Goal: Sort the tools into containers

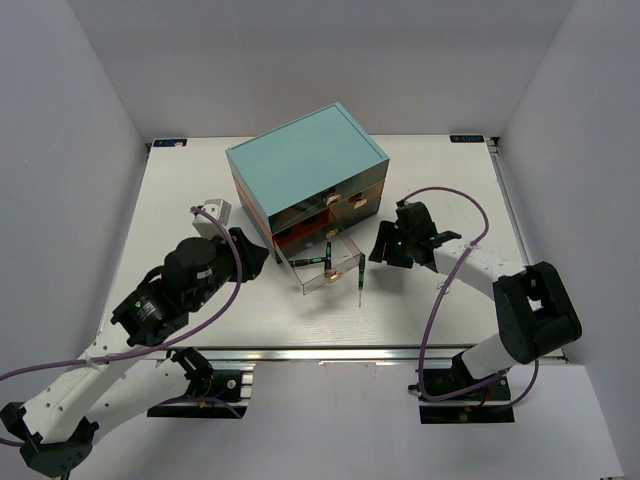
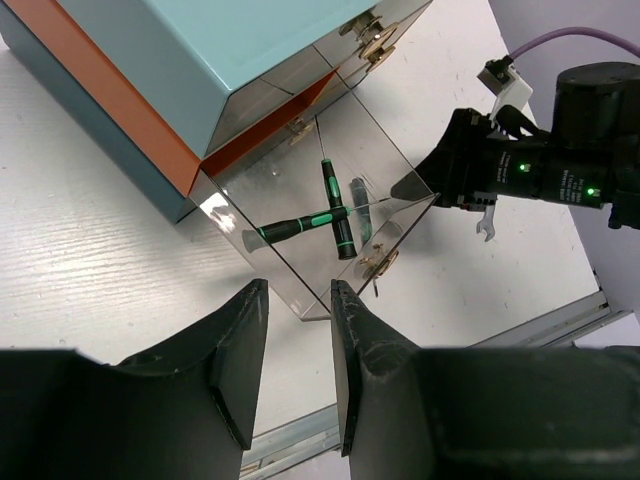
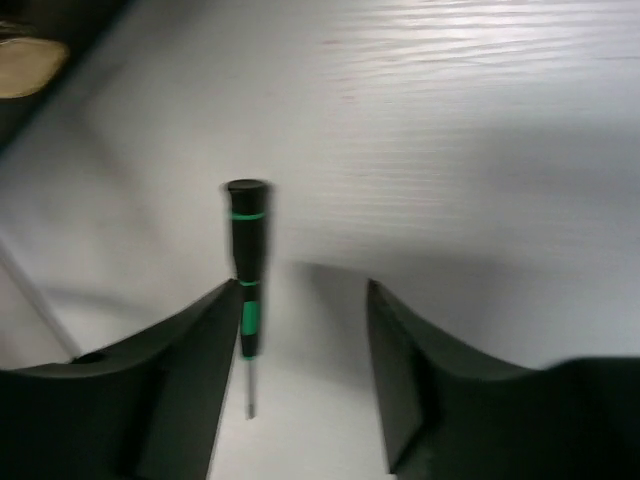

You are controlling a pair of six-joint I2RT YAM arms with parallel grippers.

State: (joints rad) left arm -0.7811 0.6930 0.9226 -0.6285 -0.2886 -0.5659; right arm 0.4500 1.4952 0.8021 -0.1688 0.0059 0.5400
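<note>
The chest with the teal top [image 1: 305,160] has one clear drawer [image 1: 345,248] pulled out toward me. Two dark green-black screwdrivers [image 2: 337,215] lie crossed inside it. A third screwdriver [image 3: 247,250] lies on the table just right of the drawer; it also shows in the top view [image 1: 359,276]. My right gripper [image 3: 305,300] is open low over the table, its left finger beside this screwdriver's handle. A small silver wrench [image 2: 487,222] lies on the table by the right gripper. My left gripper [image 2: 298,300] is open and empty, left of the drawer's front corner.
The chest's other drawers are shut, their cream knobs [image 1: 352,203] facing me. The open drawer's own knob [image 2: 375,262] sticks out toward the table's front edge. A small white block [image 1: 219,211] sits on my left arm, left of the chest. White walls enclose the table.
</note>
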